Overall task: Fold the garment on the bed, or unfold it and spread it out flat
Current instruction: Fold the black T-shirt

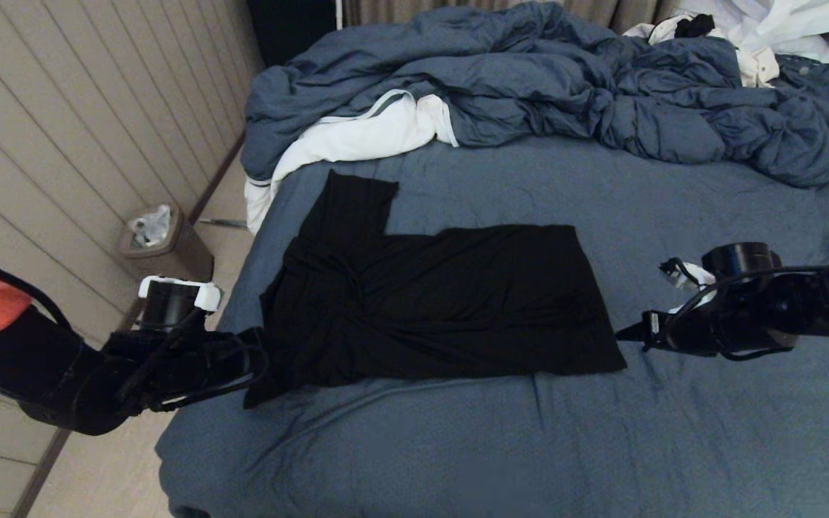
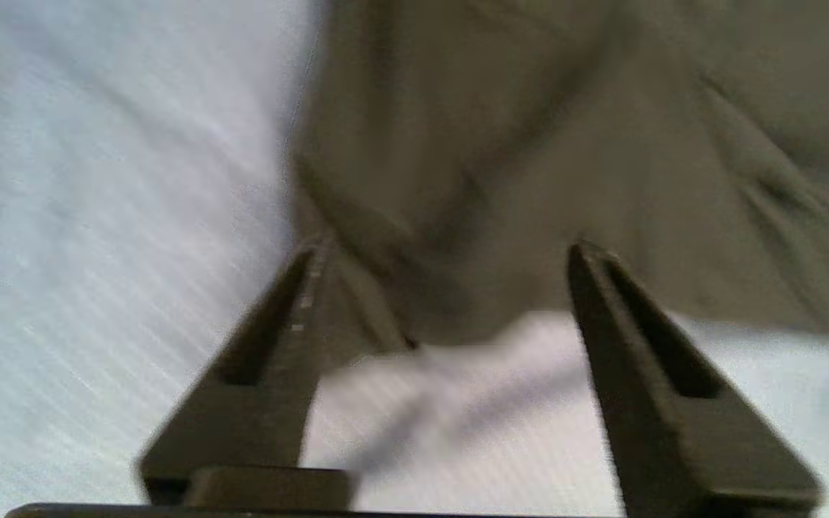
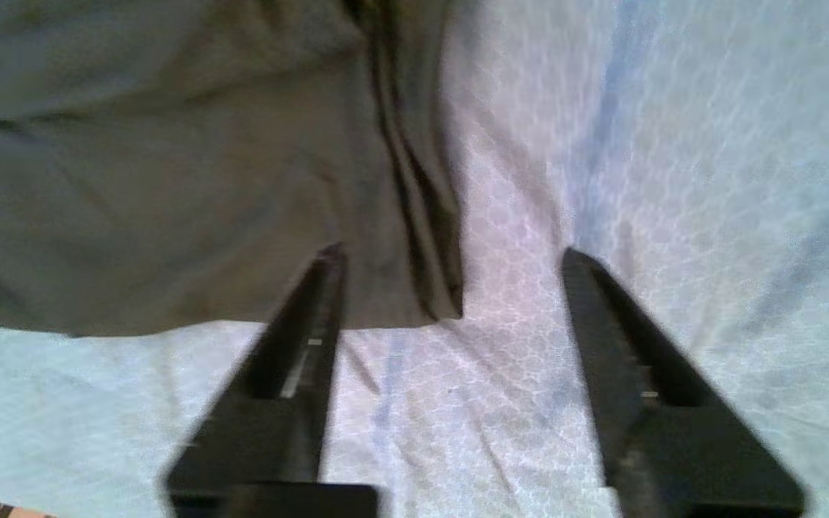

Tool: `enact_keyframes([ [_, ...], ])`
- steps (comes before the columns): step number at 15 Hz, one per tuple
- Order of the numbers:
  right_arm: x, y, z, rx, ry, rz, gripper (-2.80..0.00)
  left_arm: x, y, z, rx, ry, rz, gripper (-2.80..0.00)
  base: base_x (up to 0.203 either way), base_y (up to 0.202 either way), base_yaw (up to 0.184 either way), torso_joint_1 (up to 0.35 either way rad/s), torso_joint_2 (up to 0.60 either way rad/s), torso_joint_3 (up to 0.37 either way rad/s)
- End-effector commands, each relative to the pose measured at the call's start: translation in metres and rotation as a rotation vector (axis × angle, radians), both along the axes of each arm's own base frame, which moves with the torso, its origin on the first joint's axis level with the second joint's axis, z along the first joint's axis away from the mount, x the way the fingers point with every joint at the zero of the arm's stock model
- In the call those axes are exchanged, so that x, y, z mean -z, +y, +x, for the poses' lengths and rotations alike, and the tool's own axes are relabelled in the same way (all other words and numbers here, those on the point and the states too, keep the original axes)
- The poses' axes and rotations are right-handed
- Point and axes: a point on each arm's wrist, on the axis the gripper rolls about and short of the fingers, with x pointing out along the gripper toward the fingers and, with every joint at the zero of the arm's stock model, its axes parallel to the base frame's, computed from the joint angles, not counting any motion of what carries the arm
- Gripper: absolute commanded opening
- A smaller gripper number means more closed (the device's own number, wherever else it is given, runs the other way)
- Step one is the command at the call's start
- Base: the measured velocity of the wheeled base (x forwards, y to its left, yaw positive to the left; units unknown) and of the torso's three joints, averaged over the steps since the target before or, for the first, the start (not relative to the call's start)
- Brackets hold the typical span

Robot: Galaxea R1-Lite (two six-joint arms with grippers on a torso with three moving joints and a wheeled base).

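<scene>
Count: 1 garment (image 1: 429, 302), 2 grippers, 1 bed (image 1: 673, 446), 1 duvet (image 1: 529, 93), 1 bin (image 1: 162, 244). Landmark is the garment, a black shirt lying plain side up near the middle of the slate-blue bed sheet, folded to a rough rectangle with 1 sleeve (image 1: 357, 205) sticking out at its far left corner; no print shows. Nearest, at the garment's near left corner, the left gripper (image 1: 260, 360) sits at the cloth edge; in its wrist view the 2 fingers (image 2: 270, 360) stand well apart with only sheet and the garment's hem between them, nothing gripped. At the garment's near right corner the right gripper (image 1: 634, 332) points at the hem; its wrist view shows the jaws spread, 1 finger (image 3: 306, 360) over the cloth corner and the other over bare sheet, holding nothing. Sheet around the garment is lightly creased. Beyond the garment's far edge, a white cloth with a grey stripe (image 1: 357, 137) lies partly tucked under the puffy blue-grey duvet, which is heaped across the head of the bed. More white fabric (image 1: 781, 29) lies past the duvet at far right, cut off by the frame. Left of the garment, off the bed, the bin stands on a pale floor beside a panelled wall (image 1: 83, 122). Both wrist views are motion-blurred; whether fingertips touch the cloth is unclear.
</scene>
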Motion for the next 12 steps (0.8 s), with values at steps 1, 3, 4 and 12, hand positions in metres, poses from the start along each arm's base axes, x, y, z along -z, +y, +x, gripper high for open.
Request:
enact_keyframes([
  [1,0.018,0.002,0.006,-0.008,0.046,0.011,0.00,0.015,-0.002,0.009,-0.043,-0.009,0.022,0.00,0.000,0.000,0.000,0.000,0.00,0.000],
  [3,0.021,0.004,0.004,-0.008,0.060,0.018,0.00,0.015,-0.002,0.010,-0.042,-0.012,0.021,0.00,0.000,0.000,0.000,0.000,0.00,0.000],
  [4,0.024,0.008,0.004,-0.017,0.070,0.020,0.00,0.014,-0.002,0.010,-0.042,-0.016,0.020,0.00,0.000,0.000,0.000,0.000,0.00,0.000],
  [12,0.045,0.033,0.018,-0.020,0.072,0.067,0.00,0.011,-0.002,0.009,-0.043,-0.027,0.013,0.00,0.000,0.000,0.000,0.000,0.00,0.000],
])
